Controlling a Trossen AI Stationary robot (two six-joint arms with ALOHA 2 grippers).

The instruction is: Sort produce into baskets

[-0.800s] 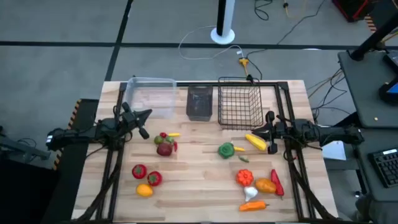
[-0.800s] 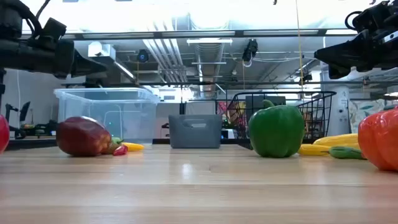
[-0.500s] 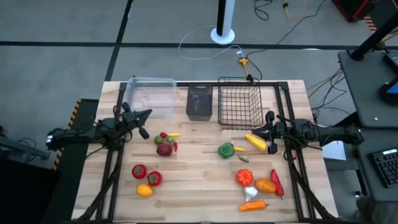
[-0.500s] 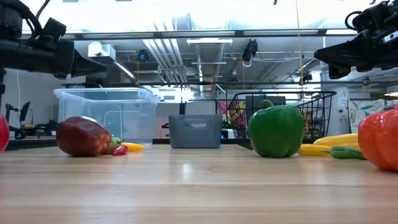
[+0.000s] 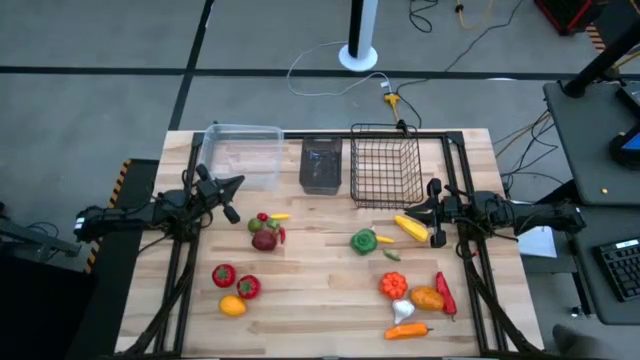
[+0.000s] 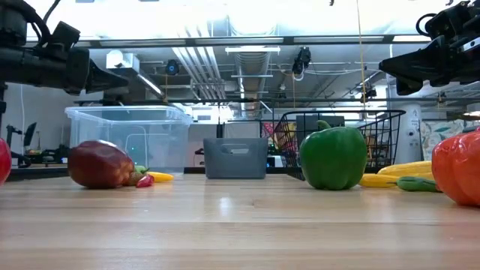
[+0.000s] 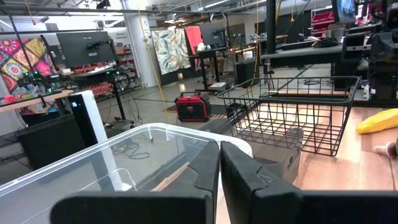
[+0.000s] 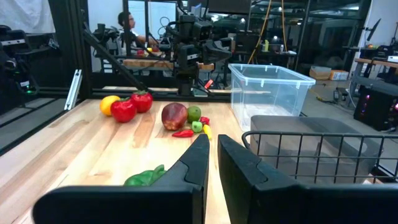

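The produce lies loose on the wooden table: a dark red fruit (image 5: 265, 239), a green pepper (image 5: 364, 240), a yellow piece (image 5: 411, 228), two red tomatoes (image 5: 224, 274), an orange-red pepper (image 5: 394, 285) and a white garlic (image 5: 402, 311). Along the far edge stand the baskets: a clear tub (image 5: 243, 155), a dark bin (image 5: 321, 165) and a wire-mesh basket (image 5: 385, 165). My left gripper (image 7: 219, 146) hangs shut above the table near the tub. My right gripper (image 8: 212, 140) hangs shut beside the wire basket, above the yellow piece. Neither touches anything.
More produce lies at the near right: a red chili (image 5: 444, 294), an orange fruit (image 5: 427, 298) and an orange chili (image 5: 408, 331). A yellow fruit (image 5: 232, 306) sits near left. Bare wood shows in the table's near middle (image 5: 320, 300). A person shows beyond the table in the right wrist view.
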